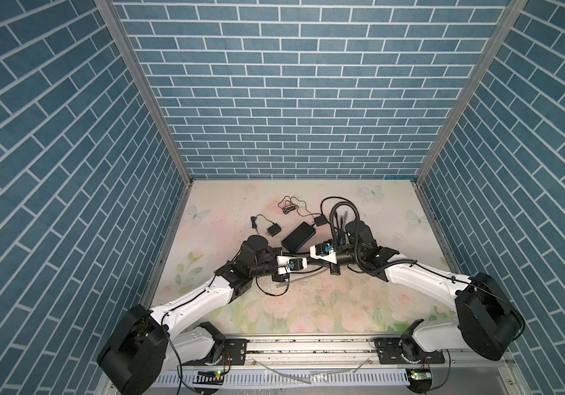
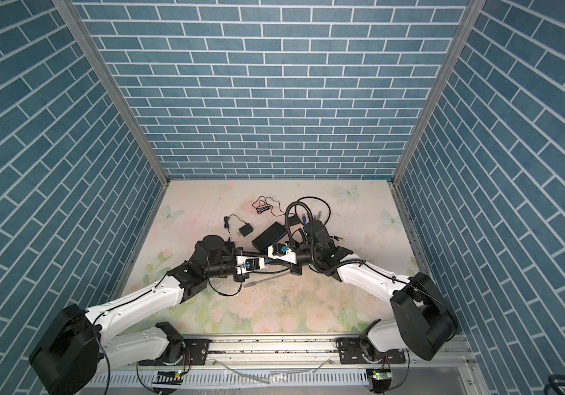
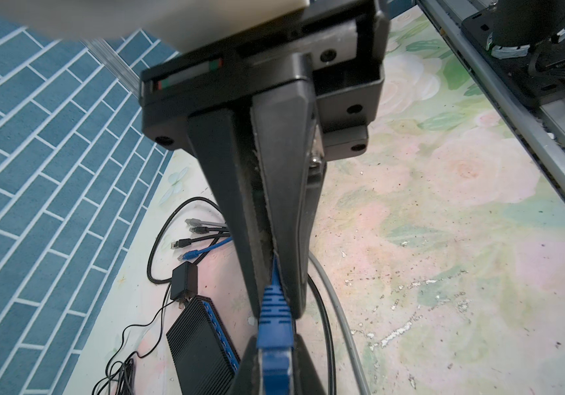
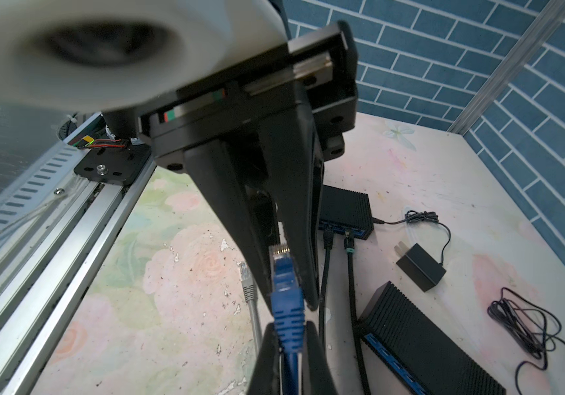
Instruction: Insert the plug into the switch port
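While the left gripper [image 3: 277,306] and right gripper [image 4: 291,295] both clamp it, the plug [image 4: 287,309] bridges them.
The switch [image 1: 298,236] lies on the table nearby, untouched.

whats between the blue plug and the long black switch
Two black cables run between the blue plug and the long black switch, both plugged into the smaller switch; the right wrist view shows this.

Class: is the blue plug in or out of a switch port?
Out: right gripper holds the blue plug clear of the long switch.
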`<state>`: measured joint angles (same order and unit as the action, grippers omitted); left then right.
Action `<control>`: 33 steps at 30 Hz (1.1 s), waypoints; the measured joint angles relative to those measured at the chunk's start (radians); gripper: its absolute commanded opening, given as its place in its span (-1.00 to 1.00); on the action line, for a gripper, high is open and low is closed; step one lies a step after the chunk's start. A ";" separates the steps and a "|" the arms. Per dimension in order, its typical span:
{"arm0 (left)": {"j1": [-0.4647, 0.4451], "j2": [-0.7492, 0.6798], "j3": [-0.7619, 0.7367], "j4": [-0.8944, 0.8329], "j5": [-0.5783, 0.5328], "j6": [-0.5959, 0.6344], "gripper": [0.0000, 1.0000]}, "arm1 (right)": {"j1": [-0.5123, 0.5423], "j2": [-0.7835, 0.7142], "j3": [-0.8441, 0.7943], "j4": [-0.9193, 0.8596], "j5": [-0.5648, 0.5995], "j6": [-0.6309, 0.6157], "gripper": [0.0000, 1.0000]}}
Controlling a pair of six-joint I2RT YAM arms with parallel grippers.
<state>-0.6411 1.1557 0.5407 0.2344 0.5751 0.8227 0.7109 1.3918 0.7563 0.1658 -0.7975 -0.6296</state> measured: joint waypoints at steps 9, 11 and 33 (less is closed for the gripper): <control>-0.008 -0.002 0.000 -0.050 -0.079 0.020 -0.18 | 0.001 -0.008 -0.056 0.074 0.111 -0.045 -1.00; -0.007 -0.001 0.003 -0.090 -0.107 0.020 -0.17 | 0.001 -0.021 -0.093 0.081 0.152 -0.067 -1.00; 0.087 0.398 0.323 -0.186 -0.329 -0.388 0.99 | -0.015 -0.102 -0.237 0.165 0.348 -0.130 -1.00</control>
<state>-0.5537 1.5539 0.8635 0.0486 0.2459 0.4351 0.6956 1.2896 0.5190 0.3309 -0.4496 -0.7597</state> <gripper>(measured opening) 0.954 0.099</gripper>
